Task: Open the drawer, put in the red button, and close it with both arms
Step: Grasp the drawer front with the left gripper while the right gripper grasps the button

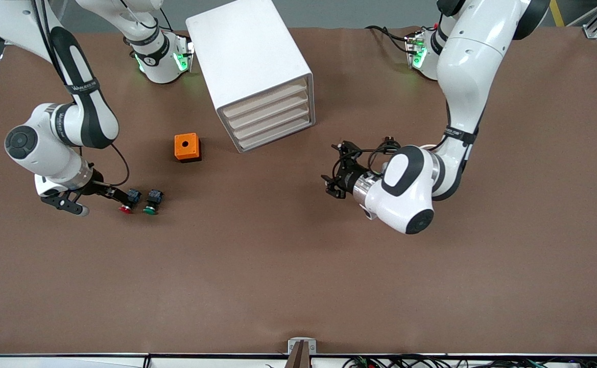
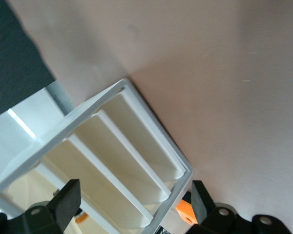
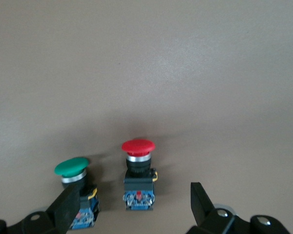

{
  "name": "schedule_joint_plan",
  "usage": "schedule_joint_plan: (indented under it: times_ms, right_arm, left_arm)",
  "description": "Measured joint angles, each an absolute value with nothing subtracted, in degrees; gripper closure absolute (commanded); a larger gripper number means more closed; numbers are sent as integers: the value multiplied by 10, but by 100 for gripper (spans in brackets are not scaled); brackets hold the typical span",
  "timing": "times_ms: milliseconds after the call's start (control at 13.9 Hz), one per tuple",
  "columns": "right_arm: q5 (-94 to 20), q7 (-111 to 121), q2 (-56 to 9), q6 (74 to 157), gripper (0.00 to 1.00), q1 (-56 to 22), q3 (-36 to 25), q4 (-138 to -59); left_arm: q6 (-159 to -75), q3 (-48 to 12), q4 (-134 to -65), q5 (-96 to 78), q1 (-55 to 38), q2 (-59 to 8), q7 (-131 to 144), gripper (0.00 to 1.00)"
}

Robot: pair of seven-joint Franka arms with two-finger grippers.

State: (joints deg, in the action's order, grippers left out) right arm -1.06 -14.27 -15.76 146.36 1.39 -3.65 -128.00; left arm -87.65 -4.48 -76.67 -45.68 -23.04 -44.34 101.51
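Note:
The white cabinet (image 1: 249,61) stands near the arms' bases, its four beige-fronted drawers (image 1: 270,117) all shut. The red button (image 1: 127,205) lies on its side on the brown table toward the right arm's end, beside the green button (image 1: 151,204). My right gripper (image 1: 103,202) is open just over the red button; in the right wrist view the red button (image 3: 138,173) lies between its fingers (image 3: 200,202), untouched, and the green button (image 3: 73,183) is by the other finger. My left gripper (image 1: 335,170) is open and empty, facing the drawer fronts (image 2: 122,161) from a short way off.
An orange box (image 1: 187,147) with a round hole stands on the table between the buttons and the cabinet; it also shows in the left wrist view (image 2: 185,213). Brown table surface (image 1: 288,276) stretches toward the front camera.

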Motion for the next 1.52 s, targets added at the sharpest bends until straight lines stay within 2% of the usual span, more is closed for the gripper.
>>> schedule_joint_plan:
  times_ms: [361,794,866,939,1155,1299,1444,1516]
  right_arm:
    - [-11,-144,-183,1533,0,14,-37,-1313]
    - [-11,-152,-202,1556,0,14,-37,-1322]
    - [-11,-152,-203,1564,0,14,-37,-1327]
    - [-11,-152,-204,1571,0,14,-37,-1331]
    - [-11,-152,-212,1575,0,14,-36,-1336]
    - [-11,-154,-217,1576,0,14,-36,-1336]
    - [-11,-155,-219,1576,0,13,-36,-1336]
    - [-11,-155,-219,1576,9,13,-36,-1336]
  left_arm:
    - [-830,-45,-766,-554,-235,-487,1131,0]
    - [-800,-47,-767,-593,-275,-508,1208,0]
    - [-800,-47,-767,-593,-280,-511,1216,3]
    - [-800,-47,-767,-593,-284,-515,1224,18]
    - [-798,-47,-768,-593,-293,-529,1232,40]
    - [-792,-47,-773,-593,-303,-532,1239,46]
    - [-784,-47,-779,-593,-316,-532,1245,46]
    - [-780,-47,-785,-593,-321,-533,1247,46]
